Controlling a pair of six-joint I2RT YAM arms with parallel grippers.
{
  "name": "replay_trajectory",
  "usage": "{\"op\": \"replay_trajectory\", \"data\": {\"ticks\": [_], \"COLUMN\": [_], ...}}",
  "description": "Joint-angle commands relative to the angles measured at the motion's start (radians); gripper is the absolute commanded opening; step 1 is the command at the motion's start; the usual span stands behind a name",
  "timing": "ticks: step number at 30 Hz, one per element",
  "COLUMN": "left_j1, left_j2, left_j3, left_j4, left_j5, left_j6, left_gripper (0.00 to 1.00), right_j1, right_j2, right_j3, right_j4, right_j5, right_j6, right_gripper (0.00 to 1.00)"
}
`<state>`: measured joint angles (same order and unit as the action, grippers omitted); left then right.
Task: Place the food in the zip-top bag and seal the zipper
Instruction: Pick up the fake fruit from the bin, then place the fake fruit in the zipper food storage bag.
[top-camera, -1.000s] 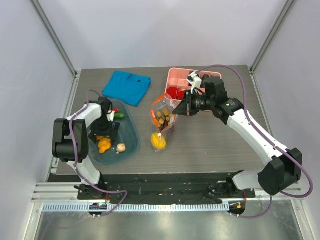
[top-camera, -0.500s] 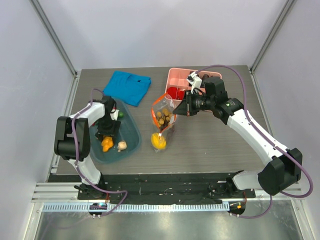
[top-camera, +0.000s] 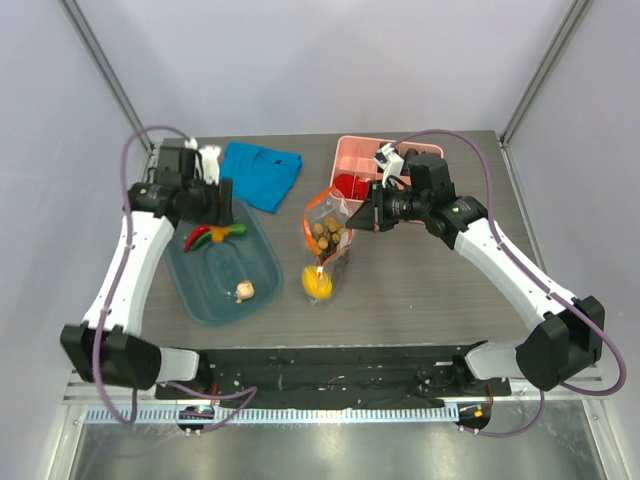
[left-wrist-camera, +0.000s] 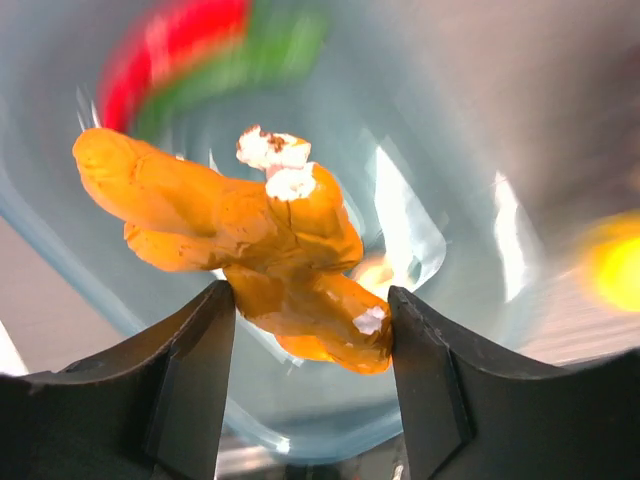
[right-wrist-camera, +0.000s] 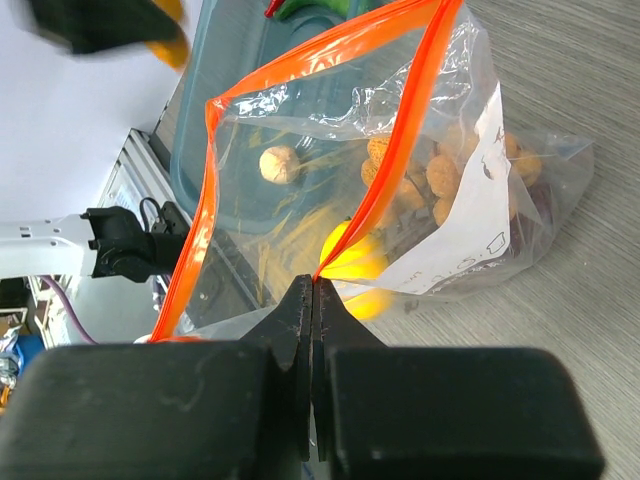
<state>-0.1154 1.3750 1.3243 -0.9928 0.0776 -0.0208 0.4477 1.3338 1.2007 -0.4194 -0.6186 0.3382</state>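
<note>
My left gripper (left-wrist-camera: 310, 310) is shut on an orange toy piece (left-wrist-camera: 250, 230) and holds it above the teal tub (left-wrist-camera: 420, 130). In the top view it (top-camera: 220, 203) hangs over the tub's far end. The red chili (top-camera: 199, 237), green vegetable (top-camera: 235, 230) and garlic bulb (top-camera: 244, 291) lie in the tub. My right gripper (right-wrist-camera: 311, 285) is shut on the red-orange zipper strip (right-wrist-camera: 400, 140) and holds the clear bag (right-wrist-camera: 470, 230) open. Several brownish round pieces (right-wrist-camera: 440, 170) and the yellow pepper (top-camera: 317, 283) show in the bag.
A pink divided box (top-camera: 350, 155) with red items stands behind the bag, close to my right wrist. A blue cloth (top-camera: 255, 172) lies at the back, beside the tub (top-camera: 205, 300). Grey walls and frame posts enclose the table.
My left arm has risen out of the tub with the orange piece and swung toward the far left. The orange piece has left the tub floor. The right arm and bag have not moved.
</note>
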Motion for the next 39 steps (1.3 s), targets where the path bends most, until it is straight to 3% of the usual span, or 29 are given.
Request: {"op": "replay_trajectory", "data": {"ticks": [1, 4, 9, 18, 22, 27, 32, 35, 38, 39], "left_j1": [-0.137, -0.303, -0.461, -0.566, -0.569, -0.569, -0.567, -0.564, -0.495, -0.413], "left_j2": [-0.094, -0.065, 0.008, 0.004, -0.039, -0.119, -0.131, -0.137, -0.178, -0.183], "left_j3": [0.231, 0.329, 0.366, 0.09, 0.021, -0.03, 0.064, 0.081, 0.085, 0.095], "left_j4": [0.095, 0.181, 0.383, 0.704, 0.7, 0.686, 0.524, 0.424, 0.393, 0.375], "left_j5": [0.171, 0.124, 0.174, 0.37, 0.375, 0.305, 0.179, 0.125, 0.1, 0.122], "left_j6": [-0.071, -0.106, -0.125, -0.03, -0.037, -0.059, -0.062, -0.051, -0.122, -0.128], "left_gripper": [0.5, 0.5, 0.51, 0.49, 0.44, 0.49, 0.71, 0.74, 0.83, 0.86], "right_j1": [-0.004, -0.003, -0.003, -0.004, -0.004, -0.003, -0.003, -0.003, -0.003, -0.004], "right_j2": [-0.012, -0.01, -0.013, -0.028, -0.039, -0.053, -0.056, -0.068, -0.084, -0.09], "right_j3": [0.019, 0.028, 0.036, 0.034, 0.023, -0.001, 0.002, 0.011, 0.022, 0.026], "right_j4": [0.048, 0.048, 0.044, 0.036, 0.027, 0.019, 0.021, 0.019, 0.018, 0.019], "right_j5": [-0.015, -0.02, -0.036, -0.043, -0.036, -0.032, -0.033, -0.033, -0.03, -0.026], "right_j6": [-0.008, -0.007, -0.007, -0.01, -0.018, -0.031, -0.031, -0.039, -0.038, -0.038], "right_gripper": [0.01, 0.01, 0.01, 0.01, 0.01, 0.01, 0.01, 0.01, 0.01, 0.01]}}
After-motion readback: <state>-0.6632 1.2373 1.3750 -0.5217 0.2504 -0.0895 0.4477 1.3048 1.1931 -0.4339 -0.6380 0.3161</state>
